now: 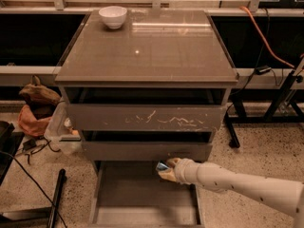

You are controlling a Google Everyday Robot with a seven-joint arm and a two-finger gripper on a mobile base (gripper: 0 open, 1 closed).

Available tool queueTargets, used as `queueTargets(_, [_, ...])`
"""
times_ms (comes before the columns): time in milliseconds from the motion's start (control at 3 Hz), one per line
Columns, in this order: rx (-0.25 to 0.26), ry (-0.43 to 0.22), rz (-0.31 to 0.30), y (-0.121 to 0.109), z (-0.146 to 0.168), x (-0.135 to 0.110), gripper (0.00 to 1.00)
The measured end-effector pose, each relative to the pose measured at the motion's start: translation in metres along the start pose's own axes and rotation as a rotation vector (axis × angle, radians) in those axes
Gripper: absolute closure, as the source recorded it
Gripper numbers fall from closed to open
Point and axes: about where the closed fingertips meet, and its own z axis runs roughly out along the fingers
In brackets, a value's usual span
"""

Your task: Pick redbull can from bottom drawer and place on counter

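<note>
The redbull can [162, 166], blue and silver, shows at the tip of my gripper [167, 169], which is shut on it. The gripper holds the can above the back of the open bottom drawer [137, 198], just under the front of the middle drawer [147, 151]. My white arm [237, 184] reaches in from the lower right. The counter [152, 51] is the glossy grey-brown top of the cabinet, well above the gripper. The can is mostly hidden by the fingers.
A white bowl [113, 16] sits at the counter's back left corner. The scratched top drawer [147, 118] stands slightly open. A brown bag [38, 99], a plastic box [59, 129] and cables lie on the floor at the left. Black stand legs [282, 96] are at the right.
</note>
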Motion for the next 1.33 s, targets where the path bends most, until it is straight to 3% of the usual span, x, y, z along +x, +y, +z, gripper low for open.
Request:
queueTargets(333, [0.094,-0.023,-0.058,0.006,-0.054,-0.037,1.0])
queueTargets(667, [0.07,-0.001,-0.089,0.032,-0.066,-0.031,1.0])
queueTargets(1000, [0.064,0.0,-0.085,0.034,-0.064,-0.029,1.0])
queueTargets(1333, [0.082,-0.044,-0.125,0.023,-0.1,-0.07,1.0])
